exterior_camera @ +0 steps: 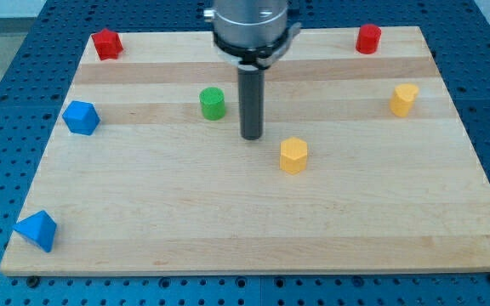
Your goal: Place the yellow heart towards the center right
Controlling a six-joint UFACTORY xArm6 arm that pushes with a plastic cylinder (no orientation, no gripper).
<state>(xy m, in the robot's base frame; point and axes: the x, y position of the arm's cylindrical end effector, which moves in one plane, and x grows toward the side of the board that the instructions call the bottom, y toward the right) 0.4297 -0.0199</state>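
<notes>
Well right of my tip, yellow heart

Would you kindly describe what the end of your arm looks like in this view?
A silver-grey metal collar with a black ring beneath it hangs from the view's top. Below it runs a straight, dark, cylindrical rod, ending in my tip. No cables or markings show, and there is no hand.

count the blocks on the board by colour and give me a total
red: 2, a star-like block and a cylinder
blue: 2, at and
green: 1, a cylinder
yellow: 2, at and
total: 7
</notes>
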